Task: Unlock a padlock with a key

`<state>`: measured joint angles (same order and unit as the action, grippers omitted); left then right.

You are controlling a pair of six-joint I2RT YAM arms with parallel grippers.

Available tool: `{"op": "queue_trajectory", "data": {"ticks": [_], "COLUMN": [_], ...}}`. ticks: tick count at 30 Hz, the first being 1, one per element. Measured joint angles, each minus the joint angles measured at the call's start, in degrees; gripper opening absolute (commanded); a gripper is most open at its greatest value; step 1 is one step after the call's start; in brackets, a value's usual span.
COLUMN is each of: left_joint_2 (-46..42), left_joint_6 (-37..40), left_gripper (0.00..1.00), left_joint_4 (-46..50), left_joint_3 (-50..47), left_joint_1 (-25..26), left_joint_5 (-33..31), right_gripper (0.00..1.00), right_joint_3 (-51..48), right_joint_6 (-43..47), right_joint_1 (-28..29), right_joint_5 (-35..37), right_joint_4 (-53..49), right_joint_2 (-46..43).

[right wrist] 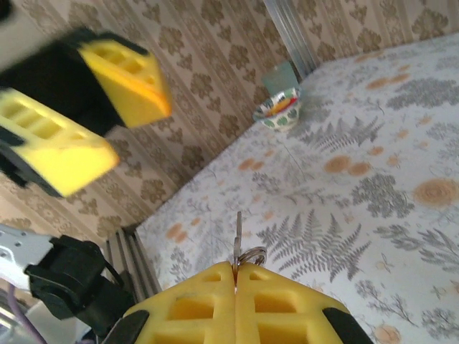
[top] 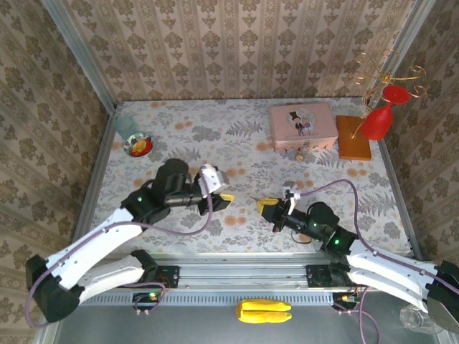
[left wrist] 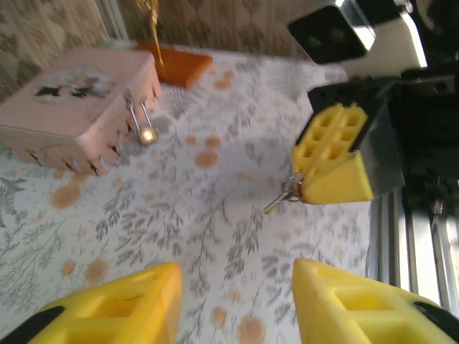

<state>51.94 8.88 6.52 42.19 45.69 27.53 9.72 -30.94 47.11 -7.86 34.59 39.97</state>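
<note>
Well, the right hand (right wrist: 235,271) is clenched on the key (right wrist: 238,231), pinching it by its head at the very fingertips. The blade sticks straight out ahead and a small ring hangs at the pinch. The left hand (left wrist: 237,301) is released, with its yellow fingers apart and nothing between them. Both hover over the middle of the bench (top: 215,143), near its front edge.

The padlock (left wrist: 147,130) sits well apart from both, towards the far right corner, against the near side of the pink tin (left wrist: 72,107). I cannot tell which way its keyhole faces.

To my eye handing the key to the left hand comes next, and the lock looks loose enough to swing away from a push. I'd have the right hand then pinch the brass body steady, keyhole turned towards the left hand. Then the key should come in slowly, blade in line with the slot. A shallow grip could let the key pivot if it meets the body off-centre.
</note>
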Motion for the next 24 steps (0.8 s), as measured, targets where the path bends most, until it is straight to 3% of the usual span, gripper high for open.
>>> {"op": "queue_trajectory", "data": {"ticks": [4,11,24], "left_joint_2": [0.09,6.45,8.68], "left_joint_6": [-8.98,-20.94,-21.88], "left_gripper": [0.49,0.47,0.5], "left_joint_4": [-15.45,-37.97,-41.77], "left_joint_3": [-7.32,-10.36,-10.19], "left_joint_1": [-1.88,-1.73,1.53], "left_joint_5": [5.7,14.73,19.19], "right_gripper": [0.0,0.0,0.0], "right_joint_3": [-0.35,0.66,1.29], "right_joint_6": [-1.77,-2.36,-2.05], "right_joint_1": [0.02,0.09,0.79], "right_joint_5": [-0.07,-2.56,-6.34], "right_joint_4": [4.59,10.1,13.03], "right_joint_2": [-0.48,1.6,2.62]}}
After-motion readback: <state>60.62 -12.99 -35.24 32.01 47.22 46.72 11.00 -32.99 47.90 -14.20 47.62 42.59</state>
